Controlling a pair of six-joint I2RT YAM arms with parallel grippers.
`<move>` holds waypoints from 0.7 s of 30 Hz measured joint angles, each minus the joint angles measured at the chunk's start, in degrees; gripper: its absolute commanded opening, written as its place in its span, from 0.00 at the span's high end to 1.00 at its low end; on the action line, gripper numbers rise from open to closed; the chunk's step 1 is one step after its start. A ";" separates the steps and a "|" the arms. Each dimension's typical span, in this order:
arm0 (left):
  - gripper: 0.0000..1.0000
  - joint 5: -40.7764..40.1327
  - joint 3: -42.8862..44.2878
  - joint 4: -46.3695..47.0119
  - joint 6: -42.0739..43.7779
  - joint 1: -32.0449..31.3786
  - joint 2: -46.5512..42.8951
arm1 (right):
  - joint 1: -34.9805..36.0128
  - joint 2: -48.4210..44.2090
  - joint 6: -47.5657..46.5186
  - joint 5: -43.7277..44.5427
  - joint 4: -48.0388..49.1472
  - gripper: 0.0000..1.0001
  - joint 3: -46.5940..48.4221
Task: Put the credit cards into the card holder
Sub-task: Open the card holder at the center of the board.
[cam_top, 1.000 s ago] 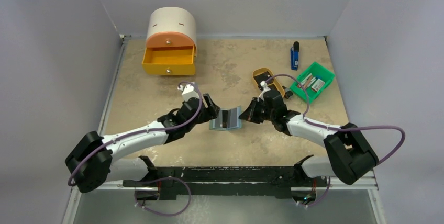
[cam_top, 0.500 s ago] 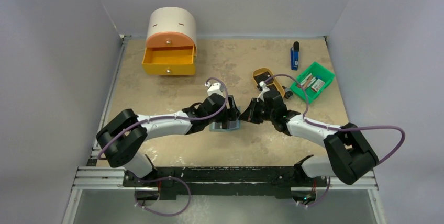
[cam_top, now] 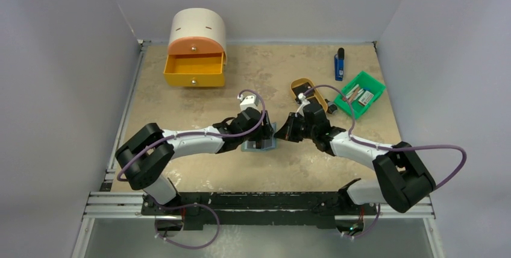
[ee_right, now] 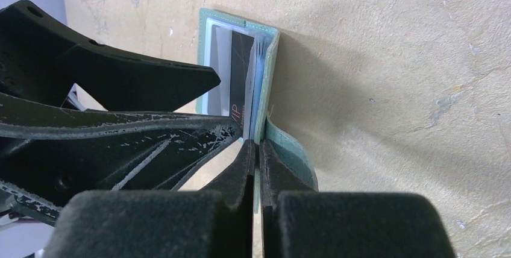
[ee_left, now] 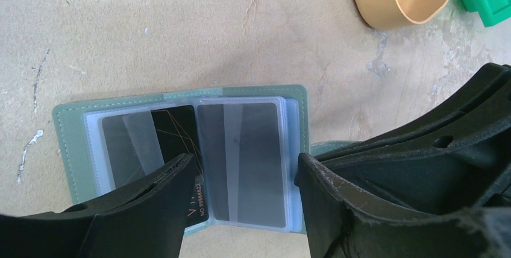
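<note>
left gripper (ee_left: 241, 167) spreads wide over the open card holder (ee_left: 253, 128), a black credit card (ee_left: 178, 126) beside one finger; right gripper (ee_right: 258, 149) pinches the holder's cover.

The black credit card (ee_right: 240, 80) reads "VIP" and, partly, "NO 8888"

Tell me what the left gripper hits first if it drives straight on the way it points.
Probably the open card holder: its clear pockets lie directly ahead of the left gripper, whose jaws stand open. The credit card sits slightly aside. Depth is unclear.
</note>
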 measured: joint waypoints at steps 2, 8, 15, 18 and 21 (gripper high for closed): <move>0.39 -0.55 -0.02 0.00 0.00 0.00 0.00 | 0.00 0.00 -0.07 -0.04 -0.02 1.00 0.00; 0.38 -1.55 0.57 -0.59 0.07 0.00 0.33 | 0.00 -0.07 -0.09 -0.17 -0.02 1.00 0.00; 0.36 -1.16 1.77 -0.76 0.70 0.00 2.05 | 0.00 -0.28 -0.17 -0.74 -0.37 1.00 0.04; 0.45 -1.11 2.01 -0.83 1.11 -0.02 2.25 | 0.00 -0.28 -0.24 -0.83 -0.70 1.00 0.04; 0.56 -1.27 2.51 -1.07 1.31 -0.11 2.58 | 0.00 -0.28 -0.28 -0.90 -0.79 1.00 0.04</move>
